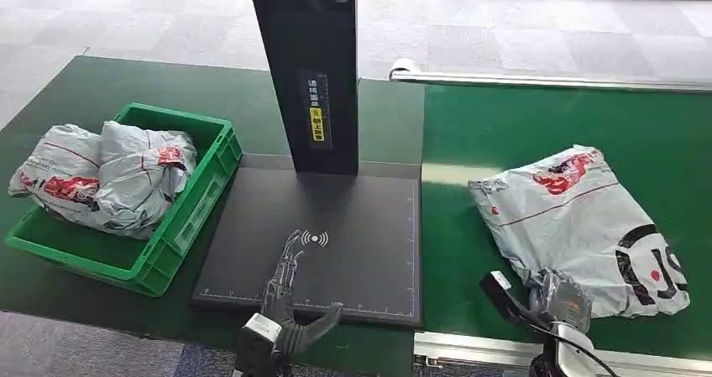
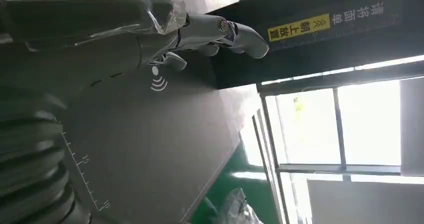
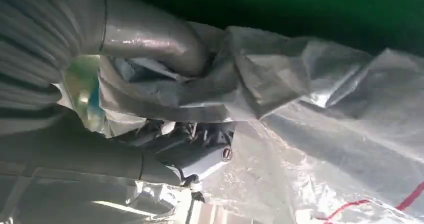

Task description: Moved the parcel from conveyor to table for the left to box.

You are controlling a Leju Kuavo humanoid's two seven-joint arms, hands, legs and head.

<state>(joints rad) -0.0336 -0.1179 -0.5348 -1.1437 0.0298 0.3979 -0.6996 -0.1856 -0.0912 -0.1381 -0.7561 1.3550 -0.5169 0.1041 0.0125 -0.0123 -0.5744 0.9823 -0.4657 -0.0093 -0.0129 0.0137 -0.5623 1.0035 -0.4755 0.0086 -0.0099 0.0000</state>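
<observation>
**Right hand grips parcel on the conveyor**

The grey parcel lies on the green conveyor, its near corner bunched in the right hand, whose fingers clamp the plastic. The left hand hovers open-fingered over the dark scanner pad. A green box on the table holds two parcels.

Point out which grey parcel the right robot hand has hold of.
The parcel on the conveyor, lying alone on the green belt, its near edge gripped by the right robot hand. The other two parcels sit in the green crate, untouched.
</observation>
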